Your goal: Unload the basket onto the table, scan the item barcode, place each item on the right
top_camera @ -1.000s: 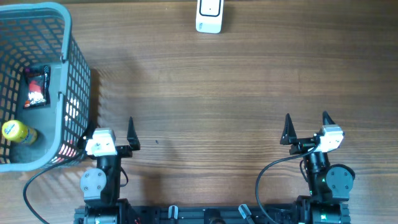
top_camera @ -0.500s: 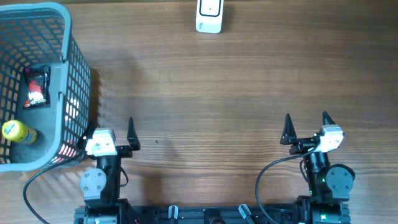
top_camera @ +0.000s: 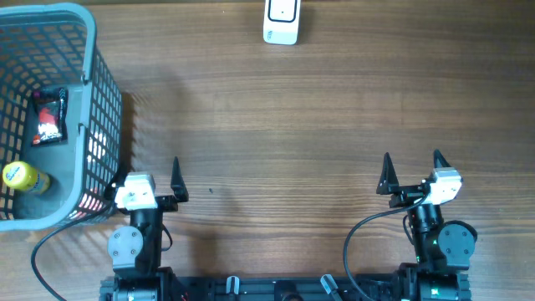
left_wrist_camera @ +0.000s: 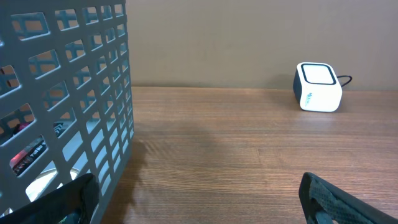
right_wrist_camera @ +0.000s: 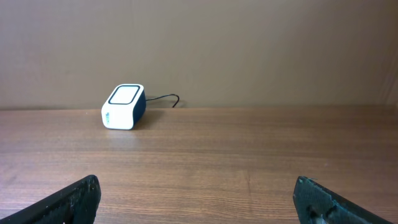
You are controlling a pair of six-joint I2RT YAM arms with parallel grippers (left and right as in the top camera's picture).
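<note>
Both pairs of jaws stand spread wide, with nothing between them. The left gripper (top_camera: 150, 176) sits at the near edge of the table (top_camera: 292, 125). Its outer finger is close against the near right corner of the basket (top_camera: 88, 58), though whether it touches the lattice cannot be told. The right gripper (top_camera: 412, 165) sits at the same near edge, well off to the right, pointing across the wood.

The basket is grey-blue plastic with lattice walls and fills the left side of the table. On its floor lies a dark snack packet (top_camera: 48, 117) with red print. A yellow item (top_camera: 21, 176) lies nearer the robot and apart from it.

The scanner (top_camera: 282, 21), a white box with a dark-framed window, stands at the far edge near the middle, well apart from basket and grippers. A thin cable (right_wrist_camera: 166, 98) trails behind it.
</note>
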